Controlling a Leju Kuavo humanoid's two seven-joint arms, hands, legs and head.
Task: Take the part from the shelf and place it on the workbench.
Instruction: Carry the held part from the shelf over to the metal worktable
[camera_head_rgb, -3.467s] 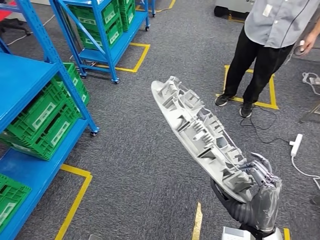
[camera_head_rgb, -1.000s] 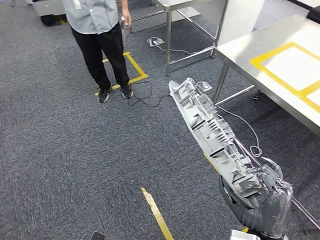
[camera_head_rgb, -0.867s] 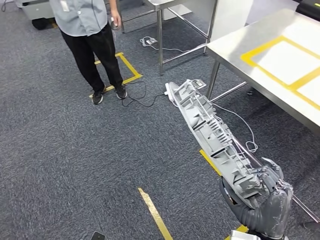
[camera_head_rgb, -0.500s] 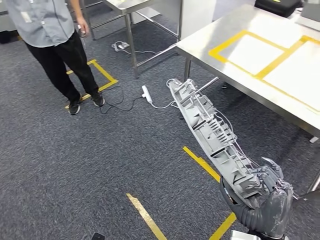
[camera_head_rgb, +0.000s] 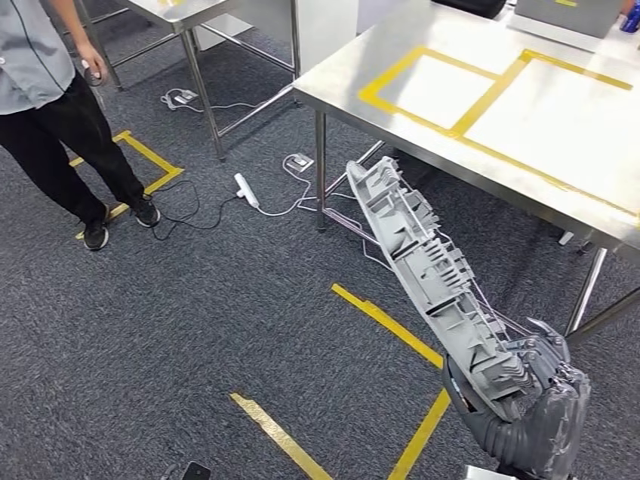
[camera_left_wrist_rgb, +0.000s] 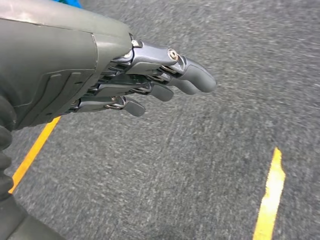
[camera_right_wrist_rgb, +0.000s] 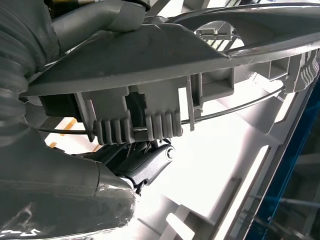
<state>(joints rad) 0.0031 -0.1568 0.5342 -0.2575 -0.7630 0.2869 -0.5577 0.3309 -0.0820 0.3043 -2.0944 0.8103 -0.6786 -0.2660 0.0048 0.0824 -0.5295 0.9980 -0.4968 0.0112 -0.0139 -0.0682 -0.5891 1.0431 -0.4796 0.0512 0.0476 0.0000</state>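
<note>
The part (camera_head_rgb: 430, 275) is a long grey plastic moulding with ribs and clips. My right hand (camera_head_rgb: 532, 405) grips its near end at the lower right of the head view, and the part slants up and away over the carpet. Up close, the right wrist view has the part's ribbed underside (camera_right_wrist_rgb: 158, 65) lying across my right hand (camera_right_wrist_rgb: 68, 190). The steel workbench (camera_head_rgb: 528, 150), marked with yellow tape rectangles, stands ahead to the right, just beyond the part's far tip. My left hand (camera_left_wrist_rgb: 113, 75) hangs over the carpet with its fingers straight and holds nothing.
A person (camera_head_rgb: 53, 110) in a grey shirt and black trousers stands at the far left. A second steel table (camera_head_rgb: 189, 15) stands behind. A white power strip (camera_head_rgb: 246, 190) and cables lie on the carpet by the workbench leg (camera_head_rgb: 321, 170). Yellow tape lines (camera_head_rgb: 392, 325) cross the floor.
The whole view has swung to the right: the blue shelves are gone, and the workbench has come in and grown nearer. The person has slid to the left edge. My right hand's grip is unchanged.
</note>
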